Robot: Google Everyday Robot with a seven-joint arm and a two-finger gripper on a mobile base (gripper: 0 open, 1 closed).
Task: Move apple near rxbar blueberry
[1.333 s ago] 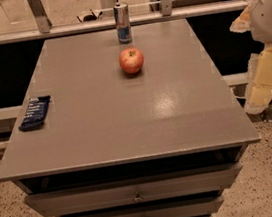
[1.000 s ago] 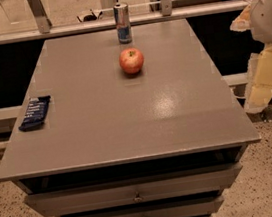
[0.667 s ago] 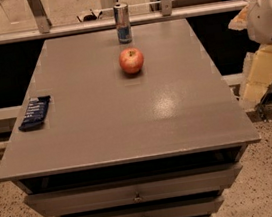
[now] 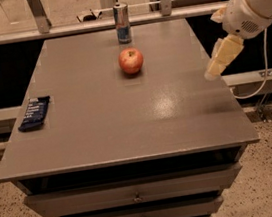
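Observation:
The red apple (image 4: 131, 60) with yellowish patches sits on the grey table (image 4: 121, 112), toward the far middle. The rxbar blueberry (image 4: 34, 113), a flat dark blue bar, lies at the table's left edge, far from the apple. My gripper (image 4: 213, 71) hangs from the white arm (image 4: 254, 0) at the table's right edge, pointing down and left. It is to the right of the apple, well apart from it, and holds nothing that I can see.
A silver-and-blue drink can (image 4: 121, 16) stands upright at the table's far edge, just behind the apple. Drawers (image 4: 135, 191) sit under the tabletop at the front. A metal railing (image 4: 37, 13) runs behind the table. A cable (image 4: 264, 69) hangs at the right.
The arm and gripper have swung down and left, from beside the table's right side to over its right edge. The apple, bar and can have not moved.

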